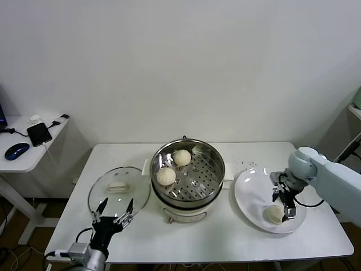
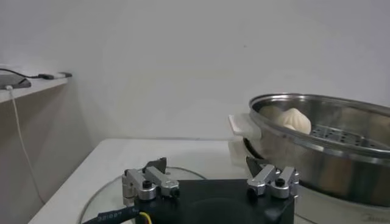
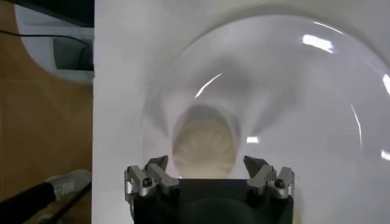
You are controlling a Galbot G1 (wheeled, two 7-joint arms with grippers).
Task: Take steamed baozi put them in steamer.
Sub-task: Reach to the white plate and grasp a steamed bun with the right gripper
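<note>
glass lid (image 1: 118, 192) flat on table (image 1: 225, 243) | white plate (image 1: 251, 192)

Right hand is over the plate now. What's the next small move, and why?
Probably lower the right hand straight down and close on the last bun on the plate. Its fingers stand open on either side of that bun, not yet gripping. Two buns already sit in the steamer.

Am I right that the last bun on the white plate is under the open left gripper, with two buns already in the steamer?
Not quite: the open right gripper is over that bun on the plate, as the head view shows. Two buns already in the steamer is right.
</note>
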